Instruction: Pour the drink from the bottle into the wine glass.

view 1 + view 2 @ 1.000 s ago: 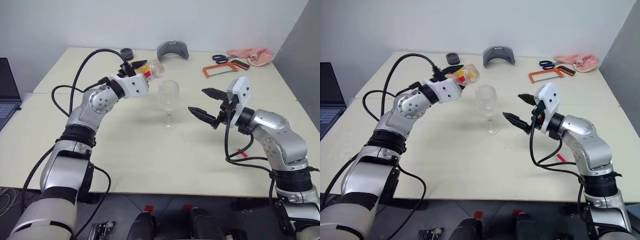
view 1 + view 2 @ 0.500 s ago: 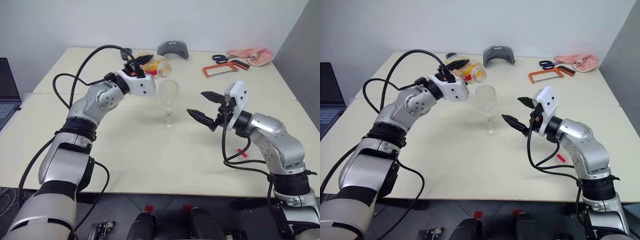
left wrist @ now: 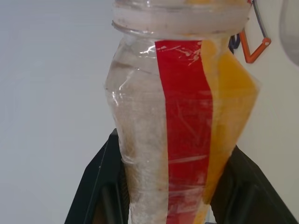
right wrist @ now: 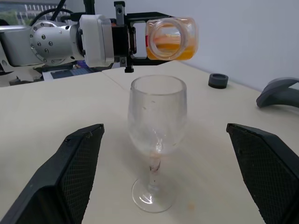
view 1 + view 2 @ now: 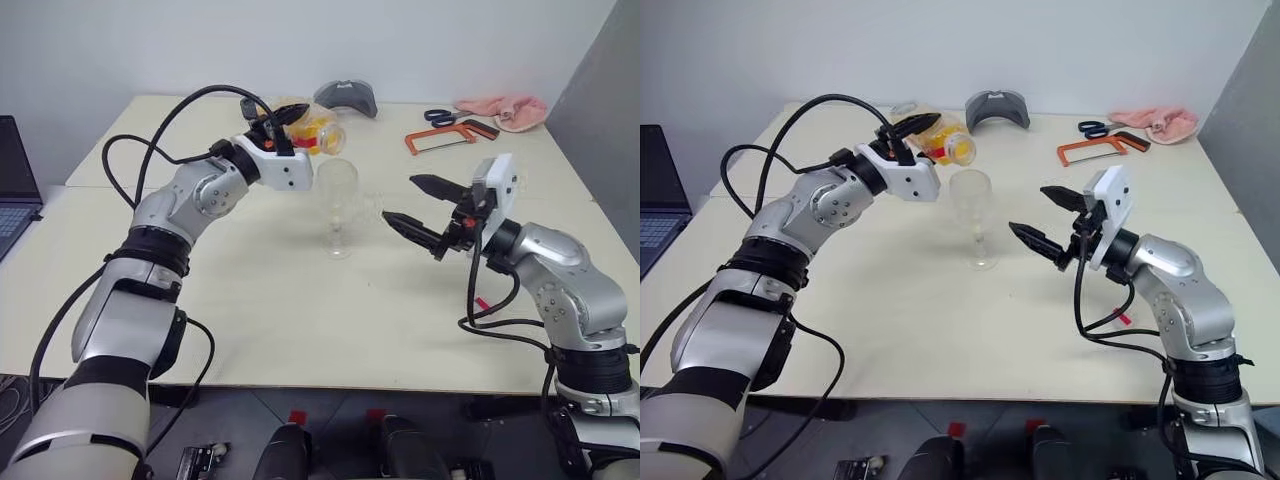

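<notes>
Left gripper (image 5: pixel 280 118) clamps the bottle (image 5: pixel 308 131) on its side, open mouth just above the wine glass (image 5: pixel 338 205) rim, the drink (image 4: pixel 174 52) pooled inside. Right gripper (image 5: pixel 419 207) hangs beside the glass, fingers spread wide, holding nothing. Both stand over the table (image 5: pixel 300 320).

Your right wrist camera faced the wine glass (image 4: pixel 156 140), upright and empty at centre. At 12 o'clock above its rim the left gripper (image 4: pixel 128 39) clamped the bottle (image 4: pixel 171 39) sideways, open mouth toward you, the drink (image 4: pixel 180 53) pooled along its lower side.
</notes>
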Robot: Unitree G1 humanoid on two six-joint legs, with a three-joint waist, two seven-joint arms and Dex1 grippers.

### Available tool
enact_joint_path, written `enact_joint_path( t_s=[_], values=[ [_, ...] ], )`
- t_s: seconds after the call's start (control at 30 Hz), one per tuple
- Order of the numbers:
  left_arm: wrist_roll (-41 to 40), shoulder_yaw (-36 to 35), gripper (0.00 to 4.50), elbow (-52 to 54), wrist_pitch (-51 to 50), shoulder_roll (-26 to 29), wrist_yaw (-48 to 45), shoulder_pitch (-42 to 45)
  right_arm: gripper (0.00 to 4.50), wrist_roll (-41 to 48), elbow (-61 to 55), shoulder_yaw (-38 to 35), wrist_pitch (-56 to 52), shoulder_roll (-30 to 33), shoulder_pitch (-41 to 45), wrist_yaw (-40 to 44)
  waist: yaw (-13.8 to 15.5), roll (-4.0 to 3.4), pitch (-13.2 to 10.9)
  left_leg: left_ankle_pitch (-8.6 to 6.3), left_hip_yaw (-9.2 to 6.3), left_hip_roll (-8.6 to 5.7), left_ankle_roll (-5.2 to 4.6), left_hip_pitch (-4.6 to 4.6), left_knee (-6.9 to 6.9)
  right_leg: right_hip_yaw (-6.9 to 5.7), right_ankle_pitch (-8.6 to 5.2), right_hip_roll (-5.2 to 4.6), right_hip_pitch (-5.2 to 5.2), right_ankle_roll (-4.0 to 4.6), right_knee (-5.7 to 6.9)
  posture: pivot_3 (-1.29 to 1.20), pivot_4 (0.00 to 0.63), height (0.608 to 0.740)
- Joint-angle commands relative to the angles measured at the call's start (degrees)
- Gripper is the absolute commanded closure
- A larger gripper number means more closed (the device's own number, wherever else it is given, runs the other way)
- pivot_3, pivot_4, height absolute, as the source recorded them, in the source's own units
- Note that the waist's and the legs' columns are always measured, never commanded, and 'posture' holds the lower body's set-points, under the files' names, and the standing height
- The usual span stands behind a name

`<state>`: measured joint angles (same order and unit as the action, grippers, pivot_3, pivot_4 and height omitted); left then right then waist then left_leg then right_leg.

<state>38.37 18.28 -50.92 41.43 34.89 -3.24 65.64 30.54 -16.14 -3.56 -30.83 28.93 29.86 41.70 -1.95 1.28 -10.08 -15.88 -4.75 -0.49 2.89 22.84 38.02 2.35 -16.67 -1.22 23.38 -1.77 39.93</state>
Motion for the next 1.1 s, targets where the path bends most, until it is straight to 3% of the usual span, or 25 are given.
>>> enact_joint_path(
  t_s=[0.03, 1.1],
  values=[
    [0.3, 0.0, 2.77, 0.4, 0.6, 1.1, 2.0, 2.3, 0.00, 1.2, -2.2, -1.6, 1.3, 0.4, 1.1, 0.3, 0.0, 0.00, 0.0, 0.00, -0.01, 0.00, 0.00, 0.00, 0.00, 0.00, 0.00, 0.00, 0.00, 0.00, 0.00, 0.00, 0.150, 0.740],
    [4.9, 4.0, 2.77, -5.5, 2.3, 2.6, 6.8, 7.0, 0.00, -0.8, -5.4, 1.7, 2.4, -5.2, -1.8, -4.4, 0.0, 0.00, 0.0, 0.01, 0.01, -0.01, 0.01, 0.02, 0.02, 0.00, 0.00, 0.00, 0.04, 0.00, 0.04, 0.00, 0.150, 0.740]
  ],
)
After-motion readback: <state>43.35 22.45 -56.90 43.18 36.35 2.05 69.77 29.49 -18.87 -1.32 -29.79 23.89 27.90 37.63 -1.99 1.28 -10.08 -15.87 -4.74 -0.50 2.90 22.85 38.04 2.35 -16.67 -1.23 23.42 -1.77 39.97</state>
